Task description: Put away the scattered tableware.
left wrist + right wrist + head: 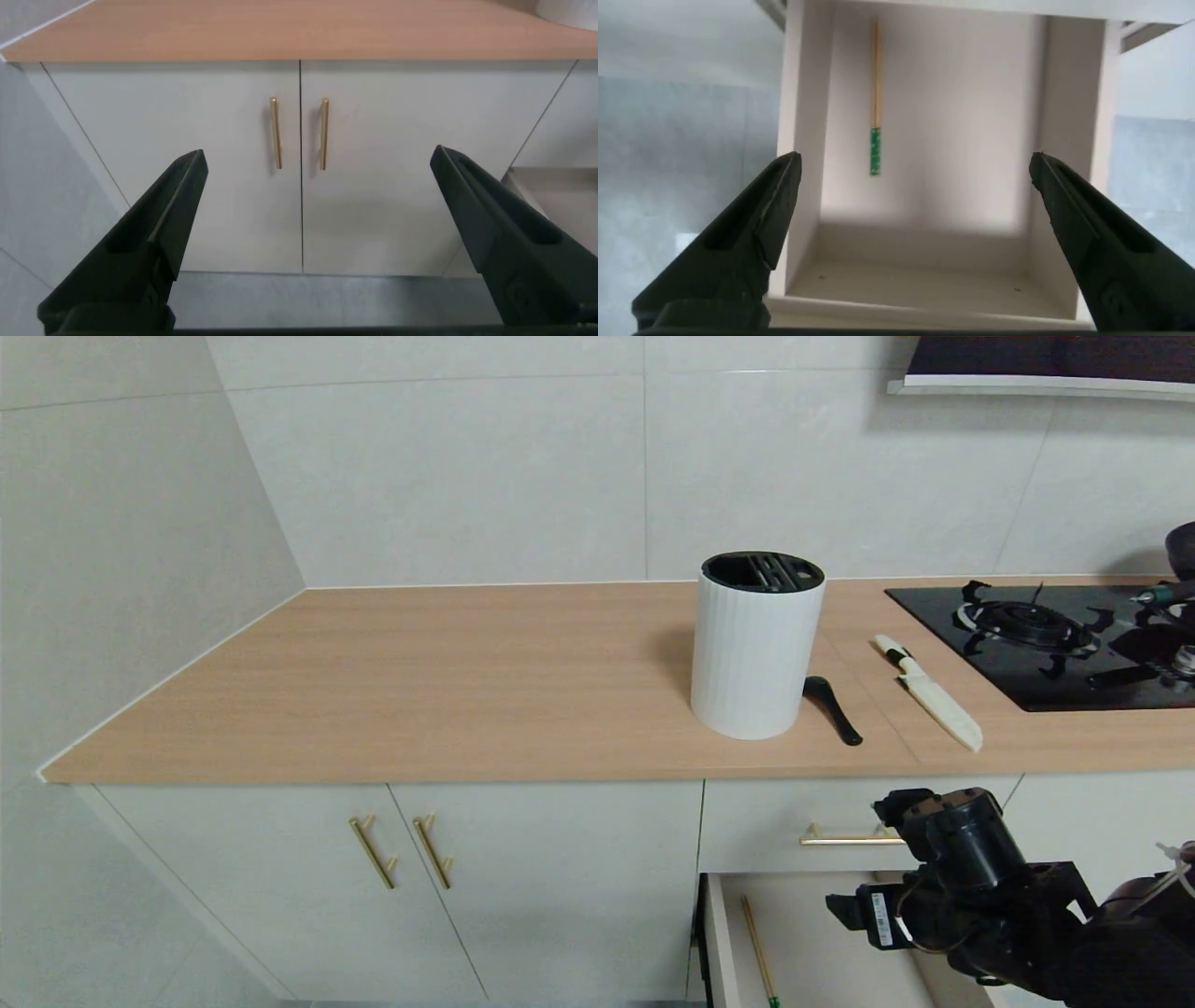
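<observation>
On the wooden counter (467, 681) stands a white ribbed holder (756, 658) with a slotted black top. A black spoon (834, 709) lies just right of it, and a white knife (927, 693) further right. Below the counter an open drawer (719, 933) holds a chopstick (758, 947) with a green end. My right arm (962, 887) hangs over that drawer. In the right wrist view my right gripper (915, 168) is open above the drawer (808, 140), apart from the chopstick (875, 103). My left gripper (318, 159) is open and empty, facing the cabinet doors.
A black gas hob (1046, 635) takes up the counter's right end. Two cabinet doors with gold handles (401, 851) sit under the left part of the counter, with the handles (299, 133) seen close up in the left wrist view. Tiled walls close the back and left.
</observation>
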You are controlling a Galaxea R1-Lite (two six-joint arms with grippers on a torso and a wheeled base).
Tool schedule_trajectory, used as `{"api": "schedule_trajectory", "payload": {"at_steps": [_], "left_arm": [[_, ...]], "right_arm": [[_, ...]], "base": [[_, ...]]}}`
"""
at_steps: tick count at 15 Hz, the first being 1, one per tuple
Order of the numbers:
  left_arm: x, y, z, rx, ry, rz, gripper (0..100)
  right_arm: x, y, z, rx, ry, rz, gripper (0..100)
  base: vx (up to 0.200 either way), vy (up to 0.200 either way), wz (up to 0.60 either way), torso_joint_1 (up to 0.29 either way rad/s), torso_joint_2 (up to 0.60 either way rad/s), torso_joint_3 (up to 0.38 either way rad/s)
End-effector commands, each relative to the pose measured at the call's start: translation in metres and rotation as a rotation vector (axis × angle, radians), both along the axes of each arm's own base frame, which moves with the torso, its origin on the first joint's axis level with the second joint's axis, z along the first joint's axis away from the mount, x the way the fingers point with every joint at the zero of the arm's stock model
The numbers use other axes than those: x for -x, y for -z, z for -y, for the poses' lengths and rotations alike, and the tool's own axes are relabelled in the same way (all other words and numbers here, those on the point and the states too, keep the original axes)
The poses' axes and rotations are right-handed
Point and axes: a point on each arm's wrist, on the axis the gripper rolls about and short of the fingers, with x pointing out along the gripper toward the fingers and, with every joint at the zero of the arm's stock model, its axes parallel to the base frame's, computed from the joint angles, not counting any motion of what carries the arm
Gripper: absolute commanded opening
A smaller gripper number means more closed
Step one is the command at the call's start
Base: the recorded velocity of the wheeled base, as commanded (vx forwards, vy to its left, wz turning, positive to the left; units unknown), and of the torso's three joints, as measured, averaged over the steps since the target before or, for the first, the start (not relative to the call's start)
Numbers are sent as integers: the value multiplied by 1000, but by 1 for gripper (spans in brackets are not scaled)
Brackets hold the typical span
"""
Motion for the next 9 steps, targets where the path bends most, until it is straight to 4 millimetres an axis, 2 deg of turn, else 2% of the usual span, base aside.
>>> {"api": "schedule_trajectory", "payload": {"at_steps": [1,2,4,5,8,9], "left_arm": [[0,0,0,0,-1,0,100],[0,0,0,0,-1,0,100],[0,0,0,0,-1,0,100],[0,0,0,0,-1,0,100],[0,0,0,0,-1,0,100],[0,0,0,0,-2,0,100]], "right_arm": [[-7,-12,-3,0,-5,86,100],[-16,-36,0,-6,-22,204,100],[-47,-72,6,32,-22,320,100],[-62,-85,8,24,-13,334,100],[-89,-117,17,-13,-17,349,100],[-97,-122,17,-6,-14,358,100]], "base": [[0,0,0,0,0,0],[0,0,0,0,0,0],[0,0,0,0,0,0],[0,0,0,0,0,0],[0,0,0,0,0,0],[0,0,0,0,0,0]]}}
